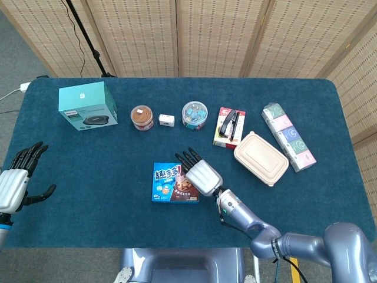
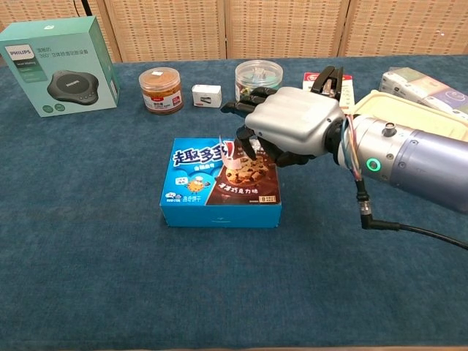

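Cookie box [image 2: 221, 182] lies flat near the front middle of the blue table [image 1: 106, 177], printed face up, so its broad top is open to a reach from above. Right hand [image 2: 289, 126] hovers palm down over the box's far right corner, fingers [image 2: 245, 99] apart and slightly curled, thumb hanging toward the lid (contact cannot be told from either view); it holds nothing. In the head view the same hand [image 1: 202, 175] overlaps the box's [image 1: 171, 183] right edge, most of the box lying to the left of the fingers. Left hand [image 1: 17, 180] waits at the table's left edge, fingers spread, empty. Along the back stand a teal speaker box [image 1: 87, 106], a snack jar [image 1: 142, 117] and a stapler [image 1: 228, 125].
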Robot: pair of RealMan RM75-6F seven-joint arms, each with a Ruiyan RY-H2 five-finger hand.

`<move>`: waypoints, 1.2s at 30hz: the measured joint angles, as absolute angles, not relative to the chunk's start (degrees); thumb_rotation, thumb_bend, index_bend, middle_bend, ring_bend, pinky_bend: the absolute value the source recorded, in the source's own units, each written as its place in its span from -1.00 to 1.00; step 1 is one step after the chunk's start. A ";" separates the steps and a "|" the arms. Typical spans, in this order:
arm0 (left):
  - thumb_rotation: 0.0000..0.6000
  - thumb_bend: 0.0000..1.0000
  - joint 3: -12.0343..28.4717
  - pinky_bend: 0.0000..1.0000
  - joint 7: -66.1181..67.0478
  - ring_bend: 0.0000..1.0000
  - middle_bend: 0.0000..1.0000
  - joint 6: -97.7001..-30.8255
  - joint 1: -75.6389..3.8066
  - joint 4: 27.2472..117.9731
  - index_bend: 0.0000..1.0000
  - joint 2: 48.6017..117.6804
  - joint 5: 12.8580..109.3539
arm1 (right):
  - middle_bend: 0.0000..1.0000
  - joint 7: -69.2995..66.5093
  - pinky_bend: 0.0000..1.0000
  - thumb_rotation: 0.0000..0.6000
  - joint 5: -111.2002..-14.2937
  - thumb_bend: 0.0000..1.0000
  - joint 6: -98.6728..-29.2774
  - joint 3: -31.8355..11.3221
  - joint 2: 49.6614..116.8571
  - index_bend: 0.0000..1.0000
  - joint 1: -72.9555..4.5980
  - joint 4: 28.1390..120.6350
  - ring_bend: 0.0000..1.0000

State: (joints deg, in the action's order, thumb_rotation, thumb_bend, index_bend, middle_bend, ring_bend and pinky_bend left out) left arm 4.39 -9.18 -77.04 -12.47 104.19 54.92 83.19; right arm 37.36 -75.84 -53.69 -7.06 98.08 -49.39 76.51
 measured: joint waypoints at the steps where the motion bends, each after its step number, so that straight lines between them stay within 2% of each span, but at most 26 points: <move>1: 1.00 -0.43 4.38 -1.00 -9.19 -1.00 -1.00 -77.05 -12.46 104.19 -1.00 54.92 83.20 | -1.00 37.40 -1.00 1.00 -75.86 1.00 -53.72 -7.04 98.01 -0.15 -49.38 76.73 -1.00; 15: 1.00 -0.43 4.37 -1.00 -9.08 -1.00 -1.00 -77.25 -12.36 104.27 -1.00 54.97 83.26 | -1.00 39.70 -1.00 1.00 -77.96 1.00 -54.45 -5.24 97.56 -0.13 -49.10 80.99 -1.00; 36: 1.00 -0.43 4.36 -1.00 -9.78 -1.00 -1.00 -77.40 -12.24 104.11 -1.00 54.81 83.42 | -1.00 40.73 -1.00 1.00 -74.40 1.00 -55.33 -8.39 97.24 -0.15 -49.31 78.79 -1.00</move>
